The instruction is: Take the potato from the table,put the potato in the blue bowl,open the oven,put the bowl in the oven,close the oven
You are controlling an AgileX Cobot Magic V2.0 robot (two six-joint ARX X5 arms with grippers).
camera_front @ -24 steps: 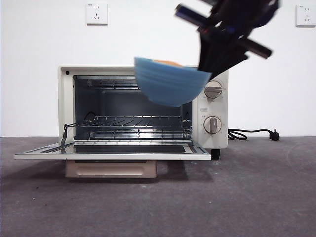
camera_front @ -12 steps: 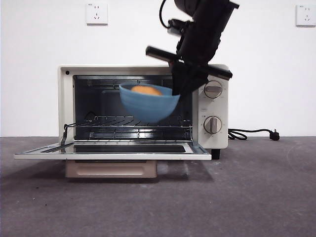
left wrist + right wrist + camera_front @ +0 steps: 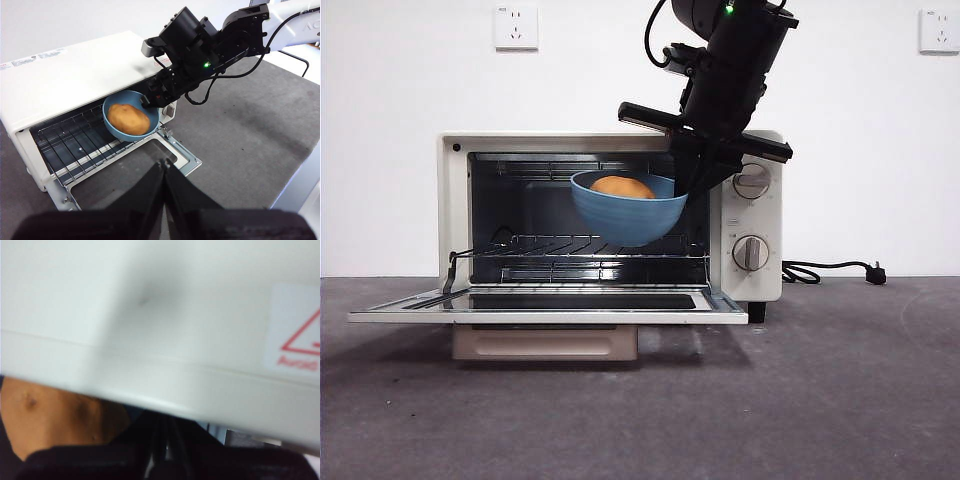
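The blue bowl (image 3: 625, 215) hangs tilted in the mouth of the open oven (image 3: 455, 200), just above the wire rack (image 3: 550, 245). The orange-tan potato (image 3: 622, 187) lies inside it. My right gripper (image 3: 686, 186) comes down from above and is shut on the bowl's right rim. The left wrist view shows the bowl (image 3: 125, 137), the potato (image 3: 129, 119) and that right gripper (image 3: 150, 100) at the oven (image 3: 75, 65) opening. In the right wrist view the potato (image 3: 55, 420) sits below the oven's white top (image 3: 150, 315). My left gripper (image 3: 165, 170) waits high above the table, shut and empty.
The oven door (image 3: 550, 315) lies folded down flat toward the front. Two knobs (image 3: 751, 182) sit right beside the right arm. A black cord (image 3: 825, 268) trails off right of the oven. Dark grey table (image 3: 820, 400) stretches in front.
The right gripper has carried the bowl with the potato down and left, from tilted in front of the oven's top right to still tilted at the opening.
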